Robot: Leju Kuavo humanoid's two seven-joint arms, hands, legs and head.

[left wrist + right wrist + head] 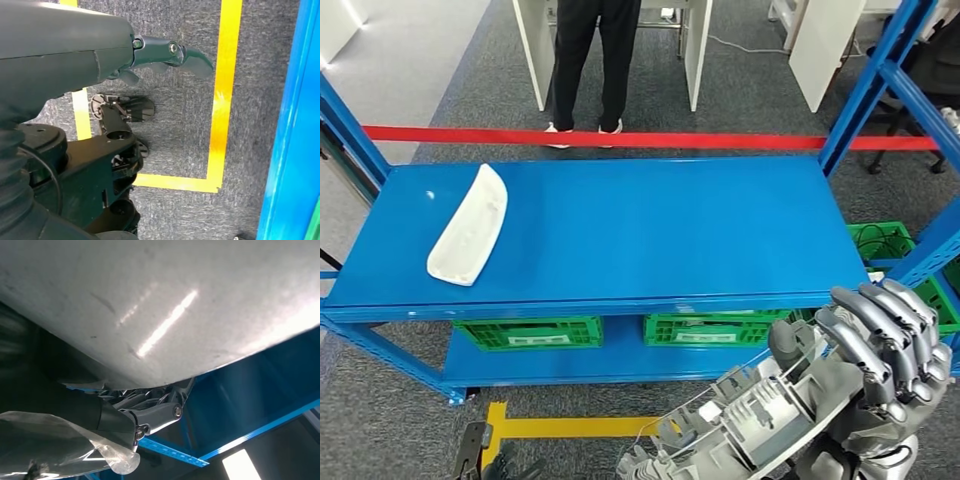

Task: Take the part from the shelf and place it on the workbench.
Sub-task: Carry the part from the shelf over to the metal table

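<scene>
Lower right of head view, right hand [893, 340] grips grey part [743, 420]; left hand [170, 55] hangs, grip unclear. Risk: part's long end clips blue shelf [622, 300] edge.

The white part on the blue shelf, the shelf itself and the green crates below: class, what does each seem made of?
White part: probably moulded plastic, smooth matte, a curved one-piece shell with soft edges. Blue shelf: likely painted sheet metal, evenly glossy, with a folded front lip and perforated uprights. Green crates: apparently injection-moulded plastic, judging by their lattice walls.
</scene>
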